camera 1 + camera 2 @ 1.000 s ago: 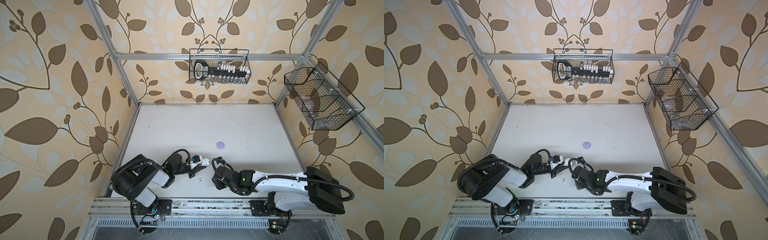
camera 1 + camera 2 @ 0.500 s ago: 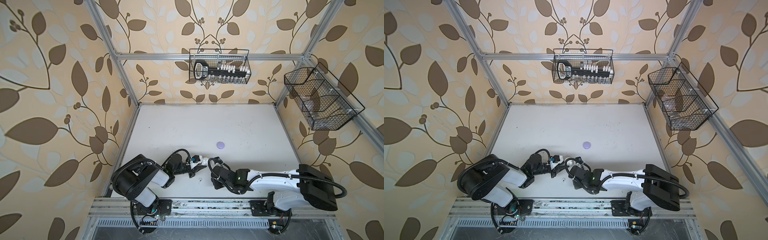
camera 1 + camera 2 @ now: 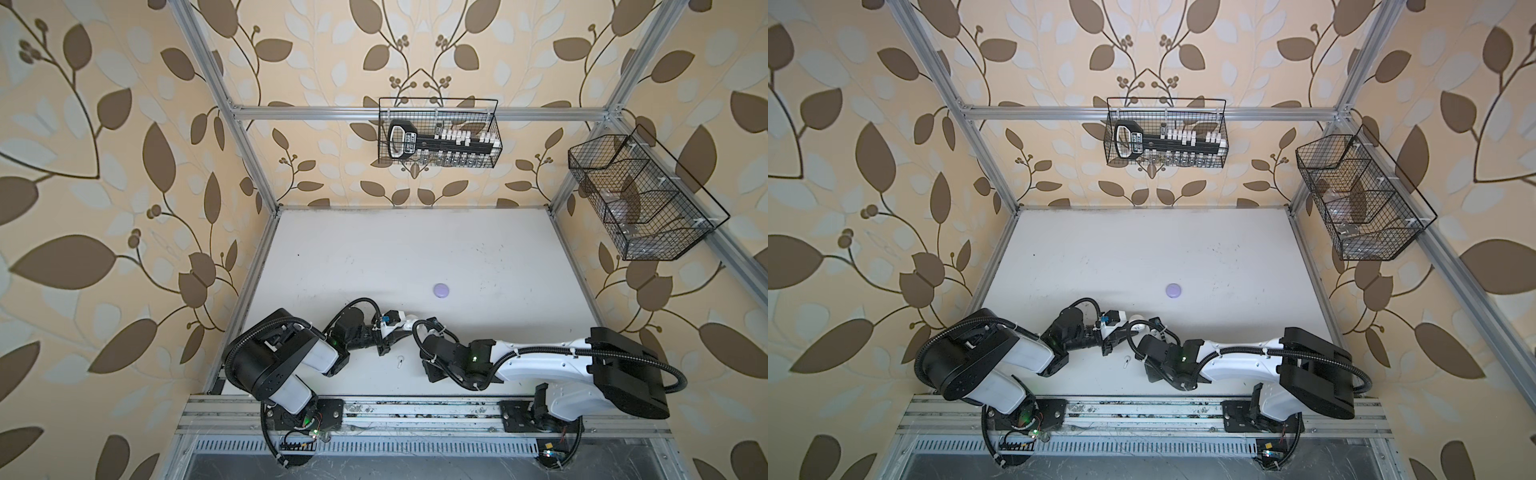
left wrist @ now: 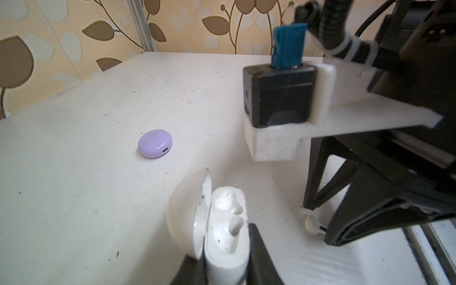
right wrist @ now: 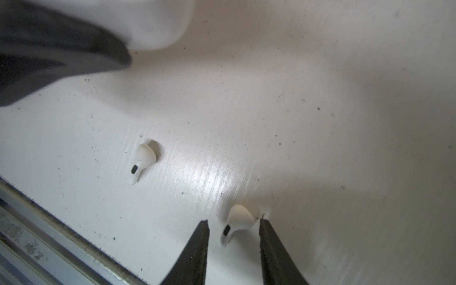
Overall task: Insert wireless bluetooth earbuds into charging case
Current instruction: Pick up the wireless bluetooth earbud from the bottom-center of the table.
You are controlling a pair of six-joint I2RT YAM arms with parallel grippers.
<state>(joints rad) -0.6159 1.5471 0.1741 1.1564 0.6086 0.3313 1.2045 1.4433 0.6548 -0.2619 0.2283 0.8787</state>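
Right jaws: right gripper (image 5: 234, 222) narrowly parted, one black finger on each side of the flanked earbud (image 5: 237, 223). A sliver of table (image 5: 320, 98) shows between it and one finger, so it is straddled, not pinched.
Left jaws: left gripper (image 4: 225, 261) closed on the base of the white case (image 4: 225, 237). The lid is swung open and stands beside the base.
Earbuds, look: glossy white, each with a rounded bulb tapering to a short stem and a dark oval mark on the stem.
Flanked earbud, lie: flat on the table, long axis roughly along the fingers, stem pointing back between them.
Free earbud (image 5: 144, 160): flat on the table, apart from the flanked one and near the rail (image 5: 37, 234). Its stem points toward the rail, its bulb away, and its axis runs roughly parallel to the other bud's.
Lavender case (image 4: 155, 147): closed and round, well apart from both grippers.
Right wrist view: the only view showing both buds together.
Top views: both show the free earbud (image 3: 400, 361) as a speck between the arms, and the lavender case (image 3: 1173, 290). The flanked bud is hidden under the right arm.
Left wrist view: shows the case's moulded wells and one white earbud (image 4: 312, 223) just beside a right finger. Which of the pair it is cannot be told.
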